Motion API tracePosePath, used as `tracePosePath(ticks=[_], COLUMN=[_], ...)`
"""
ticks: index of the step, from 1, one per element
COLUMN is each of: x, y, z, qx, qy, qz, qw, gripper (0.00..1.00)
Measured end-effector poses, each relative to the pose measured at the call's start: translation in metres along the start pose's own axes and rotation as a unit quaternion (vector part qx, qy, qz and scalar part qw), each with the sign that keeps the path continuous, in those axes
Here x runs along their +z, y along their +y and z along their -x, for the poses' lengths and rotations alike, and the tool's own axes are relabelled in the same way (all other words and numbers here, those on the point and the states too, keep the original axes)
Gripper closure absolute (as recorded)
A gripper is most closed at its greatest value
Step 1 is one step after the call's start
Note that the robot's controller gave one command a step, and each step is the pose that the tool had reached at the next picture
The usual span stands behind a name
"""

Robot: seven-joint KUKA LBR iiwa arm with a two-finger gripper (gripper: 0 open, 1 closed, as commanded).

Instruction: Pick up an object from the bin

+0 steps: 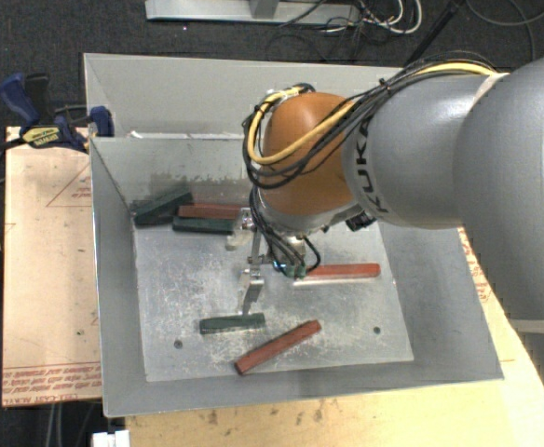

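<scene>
The gripper (251, 305) is seen as a thin, pale metal piece pointed straight down near the middle of the floor of the grey metal bin (114, 277). Its tip is set at the right end of a dark green flat bar (227, 324), which lies level across the floor towards the front. Whether contact is made cannot be told, and whether the gripper is spread or closed cannot be made out either.

The upper part of the gripper is hidden under the rounded orange wrist cover (305, 156), around which yellow and black cables (281, 152) are looped. The silver-grey arm (449, 147) is extended in from the right and is cut off by the edge.

Just in front of the dark green flat bar, a reddish-brown flat bar (278, 346) lies slanted. A red flat bar (345, 271) lies to the right of the gripper, its left end hidden by the wrist. At the back left, 3 more pieces are gathered: a dark grey-green bar (163, 206), a brownish-red bar (211, 211) and a second dark green bar (200, 225).
</scene>
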State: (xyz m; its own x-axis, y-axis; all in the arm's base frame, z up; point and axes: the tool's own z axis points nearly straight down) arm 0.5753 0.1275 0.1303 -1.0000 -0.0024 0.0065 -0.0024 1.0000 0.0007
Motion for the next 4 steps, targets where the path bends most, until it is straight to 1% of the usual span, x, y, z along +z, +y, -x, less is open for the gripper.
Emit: tracePosePath(ticks=[1,2,3,4], x=[-0.004,0.053,0.053,-0.128], y=[0.0,0.01,0.01,0.002], z=[0.002,-0.046,-0.046,-0.035], qx=[0.001,-0.122,-0.122,-0.138], qy=[-0.0033,-0.0125,-0.0125,-0.0089], qz=[0.0,0.001,0.002,0.0], qw=[1.0,0.9925,0.9925,0.9903], gripper=[0.0,1.0,1.0,1.0])
